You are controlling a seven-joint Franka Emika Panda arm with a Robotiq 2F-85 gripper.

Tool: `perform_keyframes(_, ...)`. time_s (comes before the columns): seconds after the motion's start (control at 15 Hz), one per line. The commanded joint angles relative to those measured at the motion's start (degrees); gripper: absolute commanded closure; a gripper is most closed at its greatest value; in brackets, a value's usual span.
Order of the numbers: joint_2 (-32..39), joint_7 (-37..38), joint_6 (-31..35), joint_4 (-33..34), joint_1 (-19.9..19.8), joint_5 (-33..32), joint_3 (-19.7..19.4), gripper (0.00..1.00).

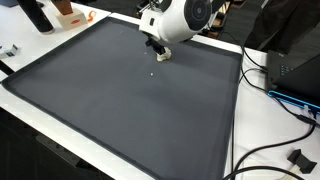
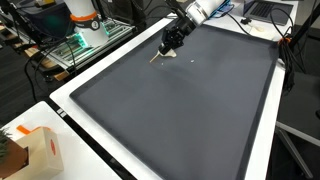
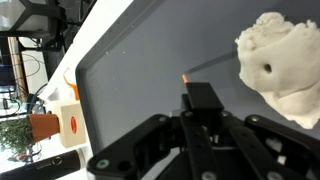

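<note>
Both exterior views show a white worktop [image 2: 90, 135] carrying a dark mat [image 1: 130, 100], with the arm [image 1: 185, 15] bent low near the mat's edge. In the wrist view a white lump [image 3: 275, 60] lies on the mat just beside the jaws, which are nearly together, tips at a thin stick [image 3: 205, 68].

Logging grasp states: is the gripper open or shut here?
Shut: in the wrist view the fingers of the gripper are nearly together, pinching a thin stick.
</note>
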Motion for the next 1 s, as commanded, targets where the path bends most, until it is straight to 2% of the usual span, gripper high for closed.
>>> perform_keyframes(0.0,0.6,-2.73,-1.26,1.03,0.44,-0.34,-0.43,0.97)
perform_keyframes(0.47,-1.31,-10.47,-0.16,0.34,-0.84,1.96,0.15,0.97)
perform_keyframes(0.93,-6.61,-21.15,3.0,-2.13,-3.04,7.03,0.76,0.97)
